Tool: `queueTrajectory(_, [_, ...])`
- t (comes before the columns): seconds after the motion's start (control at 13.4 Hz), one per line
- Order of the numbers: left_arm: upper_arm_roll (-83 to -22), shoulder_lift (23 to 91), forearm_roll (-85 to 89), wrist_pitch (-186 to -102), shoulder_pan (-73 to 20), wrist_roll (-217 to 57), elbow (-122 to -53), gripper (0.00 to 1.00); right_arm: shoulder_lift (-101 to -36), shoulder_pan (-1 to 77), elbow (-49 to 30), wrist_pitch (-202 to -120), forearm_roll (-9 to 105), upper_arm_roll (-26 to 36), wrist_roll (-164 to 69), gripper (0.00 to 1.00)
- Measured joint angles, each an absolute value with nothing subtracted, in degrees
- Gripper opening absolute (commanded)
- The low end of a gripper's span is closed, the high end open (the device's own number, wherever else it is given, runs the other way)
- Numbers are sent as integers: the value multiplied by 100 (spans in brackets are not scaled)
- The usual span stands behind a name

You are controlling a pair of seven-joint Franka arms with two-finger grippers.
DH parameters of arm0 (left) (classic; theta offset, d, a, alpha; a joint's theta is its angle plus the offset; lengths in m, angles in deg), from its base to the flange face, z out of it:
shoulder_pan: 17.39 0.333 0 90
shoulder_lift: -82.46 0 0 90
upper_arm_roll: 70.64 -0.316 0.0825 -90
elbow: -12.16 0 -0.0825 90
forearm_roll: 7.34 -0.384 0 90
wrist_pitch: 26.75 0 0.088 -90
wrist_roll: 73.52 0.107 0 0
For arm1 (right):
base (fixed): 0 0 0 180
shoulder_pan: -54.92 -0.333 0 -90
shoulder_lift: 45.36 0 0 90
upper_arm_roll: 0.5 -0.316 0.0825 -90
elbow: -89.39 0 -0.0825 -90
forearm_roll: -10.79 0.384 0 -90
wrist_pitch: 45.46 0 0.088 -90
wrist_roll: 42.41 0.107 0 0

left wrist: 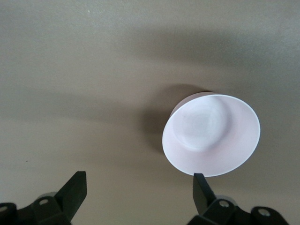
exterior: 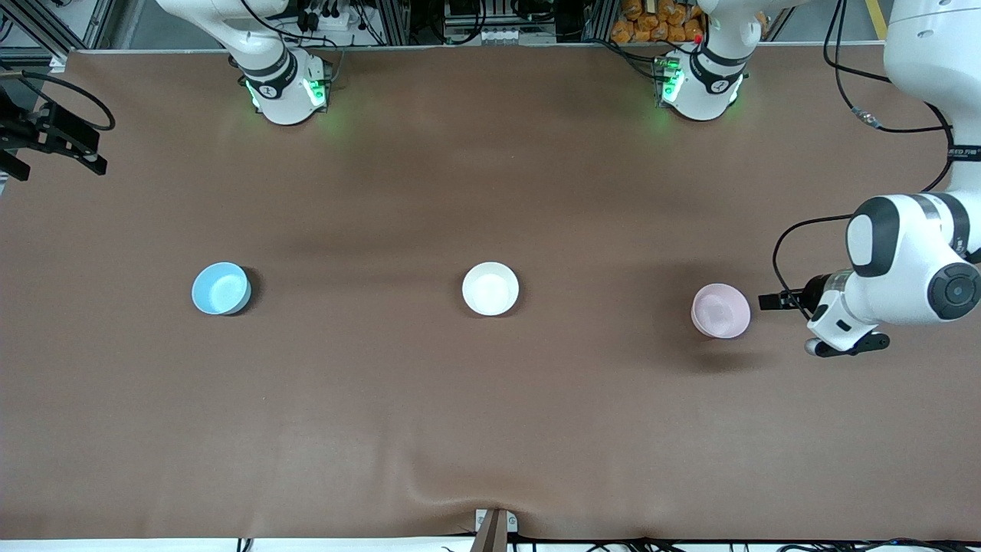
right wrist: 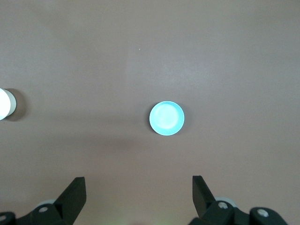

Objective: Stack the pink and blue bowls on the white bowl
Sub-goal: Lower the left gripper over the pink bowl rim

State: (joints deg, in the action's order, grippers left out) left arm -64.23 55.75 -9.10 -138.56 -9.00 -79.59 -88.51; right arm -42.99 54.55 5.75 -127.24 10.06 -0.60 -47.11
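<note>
The pale pink bowl (exterior: pixel 720 310) sits upright on the brown table toward the left arm's end. The white bowl (exterior: pixel 490 288) sits mid-table and the sky-blue bowl (exterior: pixel 221 288) toward the right arm's end, all three in one row and apart. My left gripper (exterior: pixel 771 301) hangs low just beside the pink bowl, on the side of the left arm's end. In the left wrist view it (left wrist: pixel 139 180) is open and empty, one fingertip (left wrist: pixel 200 183) at the rim of the pink bowl (left wrist: pixel 211 136). My right gripper (right wrist: pixel 138 180) is open and empty, high over the table, with the blue bowl (right wrist: pixel 167 118) far below.
The brown mat (exterior: pixel 490 414) covers the whole table. The two arm bases (exterior: pixel 285 88) stand along the table edge farthest from the front camera. Dark hardware with a cable (exterior: pixel 50 138) sits at the edge of the right arm's end. The white bowl's edge shows in the right wrist view (right wrist: pixel 4 104).
</note>
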Motion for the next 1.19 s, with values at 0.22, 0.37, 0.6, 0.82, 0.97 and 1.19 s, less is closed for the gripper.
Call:
queueTrajectory(0.22, [-6392,5407,-910,-13948,-914,-7957,-8858,100,-4299,5456,575,-12724,1006,-59,-4711,100])
queueTrajectory(0.37, [-6373,5292,-910,-14074,-924,-7956,-8881,100,-4299,5456,575,-12724,1006,-56,-4711,100])
queueTrajectory(0.6, [-6351,5151,-910,-14308,-968,-7956,-8976,100,-4299,5458,575,-12724,1006,-53,-4711,100])
queueTrajectory(0.82, [-6351,5036,-910,-14443,-1013,-7956,-9019,100,-4299,5459,575,-12724,1006,-50,-4711,100])
queueTrajectory(0.97, [-6351,4958,-910,-14521,-1012,-7956,-9032,100,-4299,5459,575,-12723,1006,-50,-4710,100])
queueTrajectory(1.19, [-6351,4865,-910,-14594,-1010,-7956,-9042,78,-4299,5459,575,-12723,1006,-50,-4711,100])
